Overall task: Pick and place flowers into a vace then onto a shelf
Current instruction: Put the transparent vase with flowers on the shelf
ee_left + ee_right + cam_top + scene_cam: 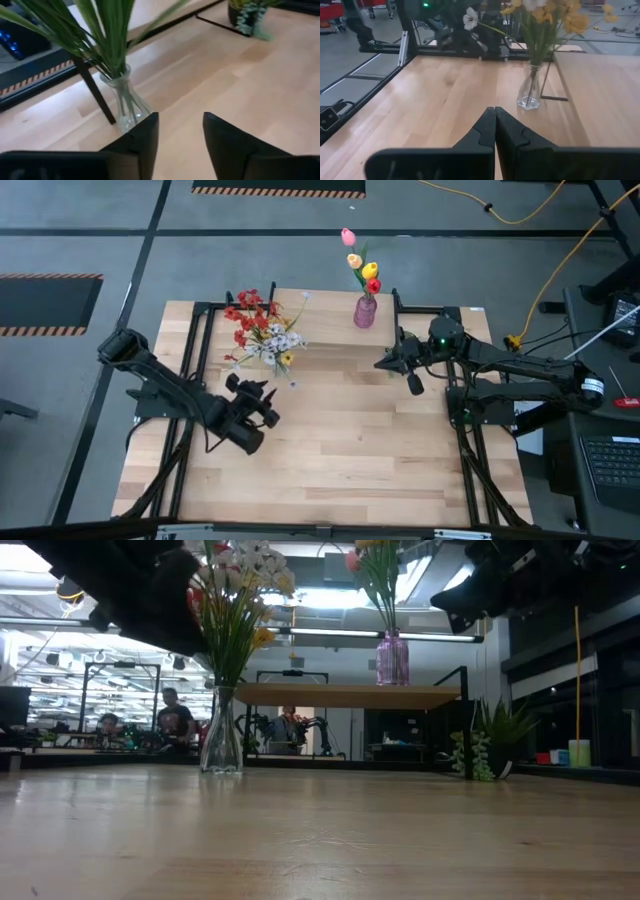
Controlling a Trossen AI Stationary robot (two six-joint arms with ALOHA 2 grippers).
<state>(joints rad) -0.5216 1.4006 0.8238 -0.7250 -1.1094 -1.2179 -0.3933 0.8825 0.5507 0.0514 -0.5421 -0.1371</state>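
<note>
Flowers (100, 30) — blooms cut off, stems only

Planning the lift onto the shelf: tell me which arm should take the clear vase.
Left. The left end effector is open and right beside the clear vase, which stands on the table. The right end effector is shut and farther off, nearer the pink vase on the shelf.

Both robot arms are black all over. The left arm (165, 385) is thick and bumpy, with round joints. The right arm (520, 367) has a small green light near its wrist and a white band farther back. Thin black cables run along it. Each gripper has two flat, dark fingers (145, 142) with pointed tips.
</note>
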